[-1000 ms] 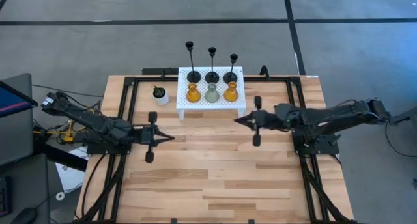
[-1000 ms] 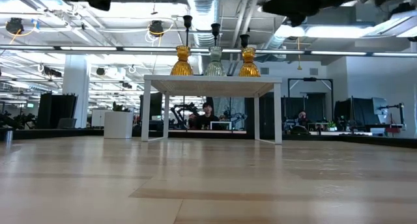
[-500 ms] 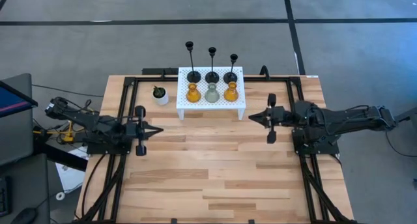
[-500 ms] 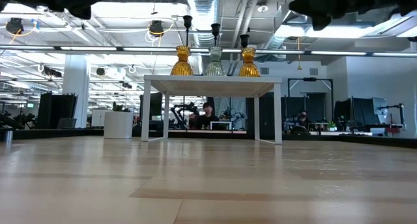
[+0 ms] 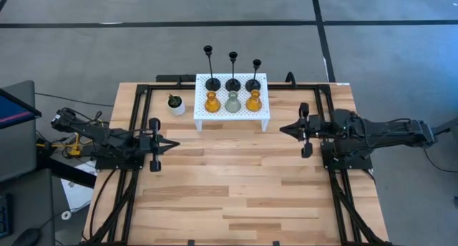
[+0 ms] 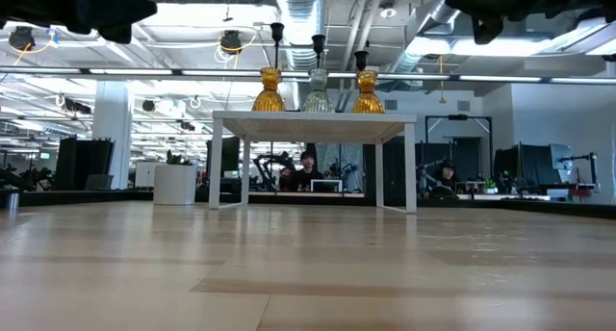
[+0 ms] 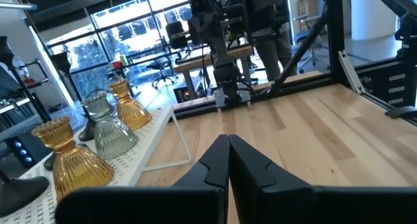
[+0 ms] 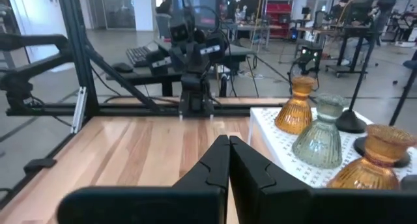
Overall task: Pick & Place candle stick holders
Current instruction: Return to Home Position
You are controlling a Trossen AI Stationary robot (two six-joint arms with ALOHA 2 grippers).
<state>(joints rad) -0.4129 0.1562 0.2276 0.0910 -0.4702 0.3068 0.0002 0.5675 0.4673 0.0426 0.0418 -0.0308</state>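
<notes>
Six candle stick holders stand on a white perforated stand (image 5: pixel 259 114) at the table's far middle: three black thin-stemmed ones (image 5: pixel 233 82) in the back row, and in front two amber glass ones (image 5: pixel 212 101) (image 5: pixel 253 101) with a clear-grey one (image 5: pixel 232 102) between them. They also show in the low view (image 6: pixel 315 89). My left gripper (image 5: pixel 176 143) is shut and empty above the table's left side. My right gripper (image 5: pixel 282 129) is shut and empty above the right side, beside the stand's right end.
A small white pot with a green plant (image 5: pixel 175 104) stands left of the stand. Black frame rails (image 5: pixel 140 117) run along the table's left, right and far edges. Bare wood (image 5: pixel 229 181) lies between the arms and toward the near edge.
Both arms have drawn back from the table's middle: my left gripper toward the left edge, my right gripper toward the right edge. The holders have stayed in place.
</notes>
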